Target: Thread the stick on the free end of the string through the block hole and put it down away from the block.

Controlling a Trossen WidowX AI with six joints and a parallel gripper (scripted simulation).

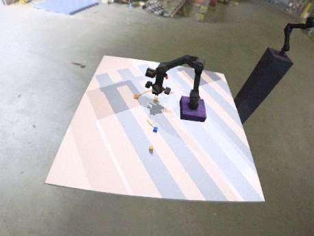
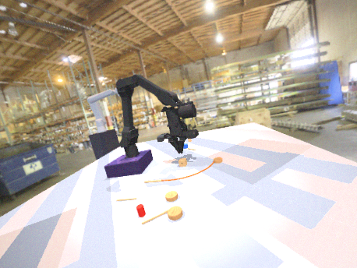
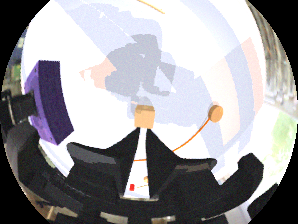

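Note:
The wooden block [image 1: 155,99] [image 2: 182,162] [image 3: 144,117] sits on the table; its hole is too small to make out clearly. The round button [image 1: 136,97] [image 2: 217,160] [image 3: 216,113] lies off to one side of it. The orange string [image 2: 195,174] [image 3: 192,141] curves from the button past the block to the thin stick [image 2: 153,181], which lies flat on the table, outside the block. My gripper [image 1: 156,94] [image 2: 180,152] [image 3: 143,131] hangs above the table near the block, pointing down. Its fingers are nearly together, and nothing shows between them.
A red cylinder [image 2: 140,210] [image 3: 132,187], two loose sticks [image 2: 126,199] [image 2: 155,217] and two wooden discs [image 2: 171,195] [image 2: 174,213] lie on the string side. A blue cube [image 1: 155,129], a loose stick [image 1: 149,123] and a wooden piece [image 1: 151,148] lie opposite. The arm's purple base [image 1: 192,114] [image 2: 129,165] stands nearby.

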